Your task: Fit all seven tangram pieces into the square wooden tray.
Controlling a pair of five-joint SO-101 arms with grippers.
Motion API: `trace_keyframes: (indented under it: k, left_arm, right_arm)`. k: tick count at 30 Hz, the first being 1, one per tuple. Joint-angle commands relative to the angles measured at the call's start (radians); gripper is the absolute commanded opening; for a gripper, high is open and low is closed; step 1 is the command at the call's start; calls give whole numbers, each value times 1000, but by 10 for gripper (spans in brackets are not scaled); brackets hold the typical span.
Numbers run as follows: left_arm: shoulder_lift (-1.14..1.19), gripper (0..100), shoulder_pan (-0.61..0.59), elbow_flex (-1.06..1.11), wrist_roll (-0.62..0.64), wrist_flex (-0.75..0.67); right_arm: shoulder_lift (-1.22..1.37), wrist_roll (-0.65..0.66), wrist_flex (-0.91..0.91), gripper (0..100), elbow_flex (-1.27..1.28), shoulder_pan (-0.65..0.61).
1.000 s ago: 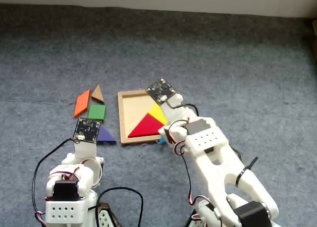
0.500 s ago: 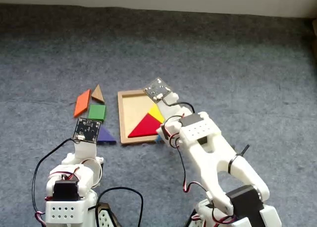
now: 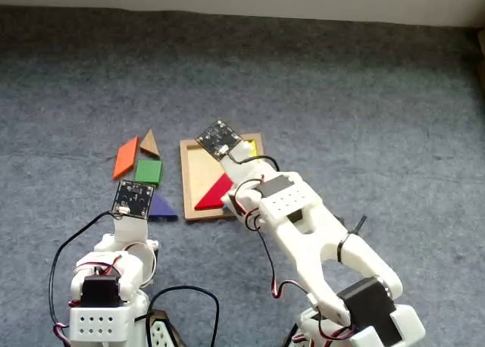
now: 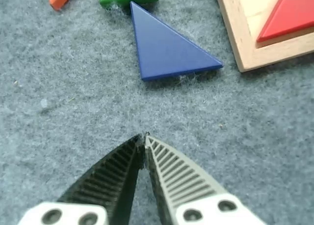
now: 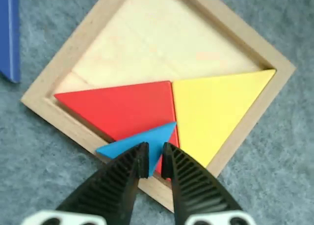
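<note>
"Where the right arm (image 3: 303,218) crosses the tray (image 5: 235,28) from above, what's hidden?"

"Parts of 2 pieces inside it: red triangle (image 5: 122,107), yellow triangle (image 5: 216,112). The right fingers (image 5: 122,181) pinch 1 light blue triangle (image 5: 142,142) over the tray's edge, partly covering it."

"Others?"

"4 on the worktop (image 3: 364,97) beside the tray: orange parallelogram (image 3: 126,157), brown triangle (image 3: 150,143), green square (image 3: 148,171), dark blue triangle (image 4: 164,45). The left fingers (image 4: 117,176) are closed, empty."

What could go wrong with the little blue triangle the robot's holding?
The light blue triangle, pinched in the right gripper, overlaps the red triangle and the rim of the tray. Let go here, it might land on top instead of flat inside. Pushing it down could also nudge the yellow triangle.
</note>
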Motion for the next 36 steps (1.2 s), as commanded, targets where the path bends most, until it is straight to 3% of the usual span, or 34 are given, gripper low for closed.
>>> trace_keyframes:
  k: [1,10,24,36]
  left_arm:
    - [-38,6,-13,19,9,8]
    - [-38,6,-13,19,9,8]
    - [-38,6,-13,19,9,8]
    - [-38,6,-13,19,9,8]
  right_arm:
    - [56,-5,-45,63,-64,-21]
    - [248,-5,-53,63,-236,-33]
    - [257,-5,-150,63,-265,-166]
    - [257,-5,-124,63,-248,-173]
